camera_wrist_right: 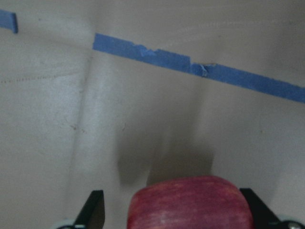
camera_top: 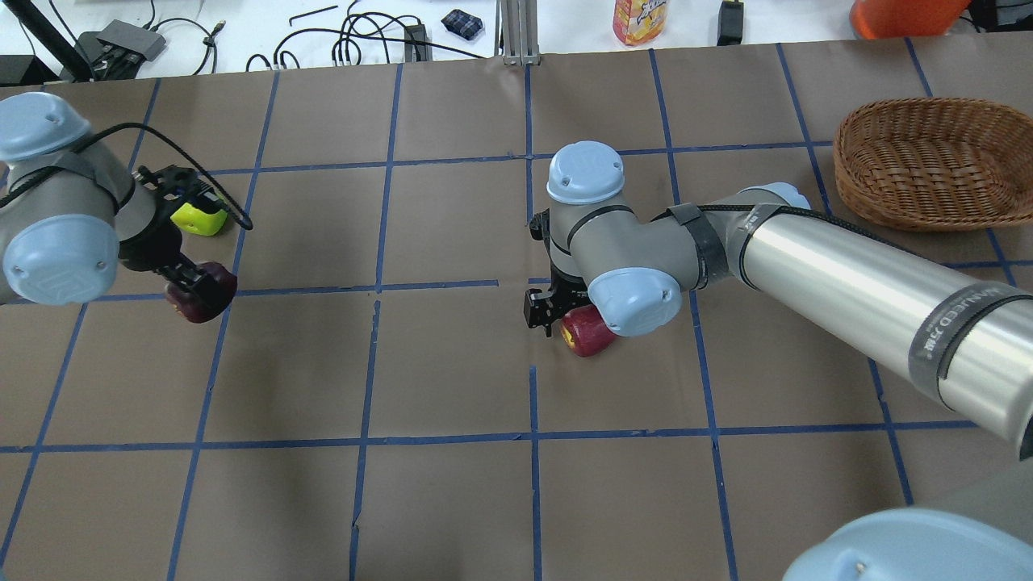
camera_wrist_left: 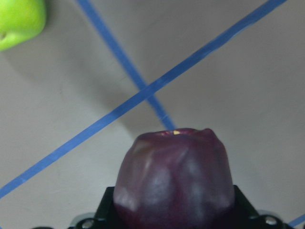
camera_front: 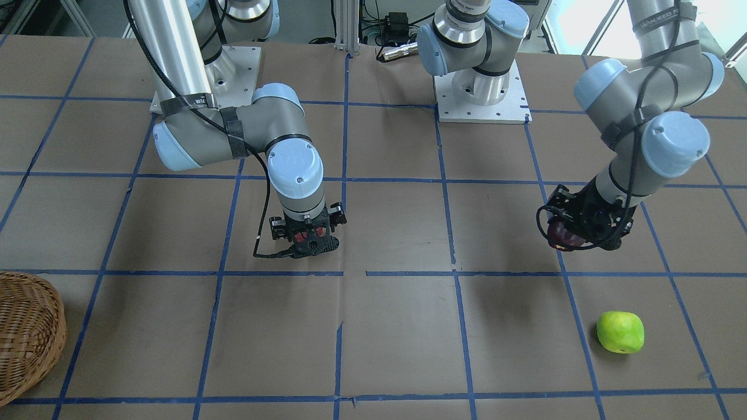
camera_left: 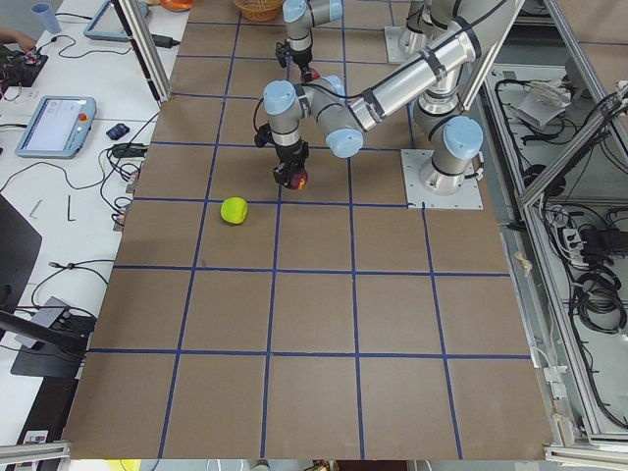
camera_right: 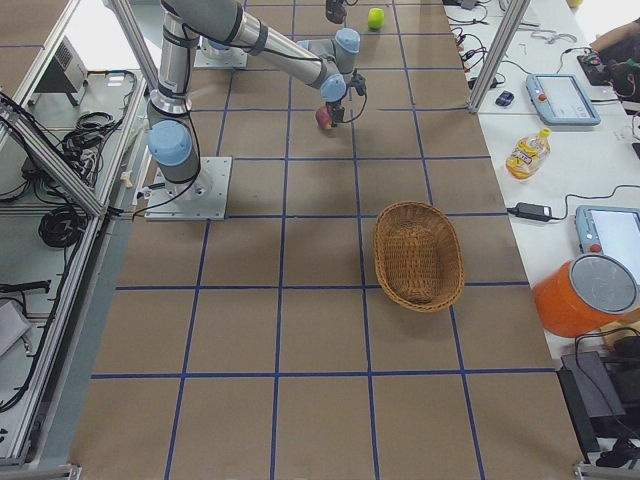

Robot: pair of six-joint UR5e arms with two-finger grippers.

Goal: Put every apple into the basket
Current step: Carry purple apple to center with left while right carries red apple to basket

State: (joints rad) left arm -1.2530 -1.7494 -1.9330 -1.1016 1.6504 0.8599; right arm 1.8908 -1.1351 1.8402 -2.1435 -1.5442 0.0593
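Observation:
My left gripper (camera_top: 192, 284) is shut on a dark purple-red apple (camera_top: 207, 297) and holds it above the table, as the left wrist view (camera_wrist_left: 175, 179) shows. A green apple (camera_top: 199, 218) lies on the table nearer the camera than it in the front view (camera_front: 620, 332). My right gripper (camera_top: 569, 319) is open around a red apple (camera_top: 587, 332) near the table's middle, just above the surface; in the right wrist view the apple (camera_wrist_right: 190, 202) sits between the fingers (camera_wrist_right: 93, 212). The wicker basket (camera_top: 928, 165) stands at the far left in the front view (camera_front: 26, 332), holding nothing.
Blue tape lines grid the brown table. The arms' base plates (camera_front: 481, 99) sit at the robot's side. A bottle (camera_top: 640, 18), an orange container (camera_top: 904, 12) and cables lie beyond the table's far edge.

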